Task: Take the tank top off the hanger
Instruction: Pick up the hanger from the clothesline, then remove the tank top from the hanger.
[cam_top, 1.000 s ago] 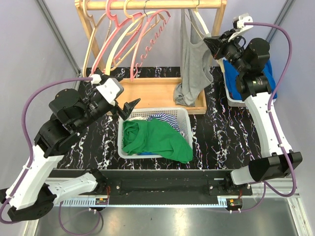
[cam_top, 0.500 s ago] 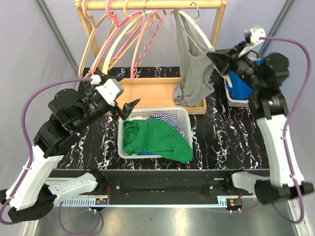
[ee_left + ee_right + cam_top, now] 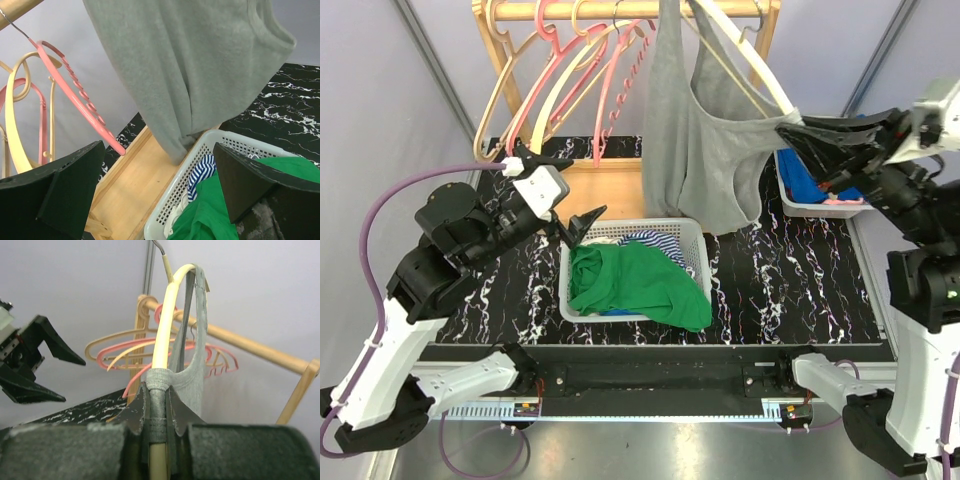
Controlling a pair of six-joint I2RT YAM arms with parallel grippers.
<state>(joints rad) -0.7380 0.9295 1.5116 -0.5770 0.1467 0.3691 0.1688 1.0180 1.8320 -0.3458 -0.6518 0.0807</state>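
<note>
Lifted off the wooden rack (image 3: 515,11), the grey tank top (image 3: 695,150) hangs splayed on its cream hanger (image 3: 750,64), tilted outward because the right tool (image 3: 798,133) pinches hanger end and strap together; below the rack, the left tool (image 3: 582,222) gapes wide, empty.

1. We see the grey sleeveless tank top (image 3: 695,140), at about one o'clock in the top view, as soft, matt knitted cloth with a faintly fuzzy face.
2. The cream curved hanger (image 3: 167,315) under its strap looks like smooth plastic with a slight sheen. Its hook (image 3: 161,249) looks like thin metal wire.
3. At nine o'clock in the left wrist view, the pink notched hanger (image 3: 75,94) reads as glossy plastic.
4. The pale bare-wood rail (image 3: 520,11), at twelve o'clock in the top view, looks smooth and matt.
5. The white perforated basket (image 3: 698,245) at the centre is matt plastic, and the green garment (image 3: 640,285) in it is matt cloth.
6. The black white-veined table top (image 3: 760,285) looks polished and marble-like.
7. The left gripper (image 3: 157,150) has matt black, faintly grainy fingers (image 3: 65,190).
</note>
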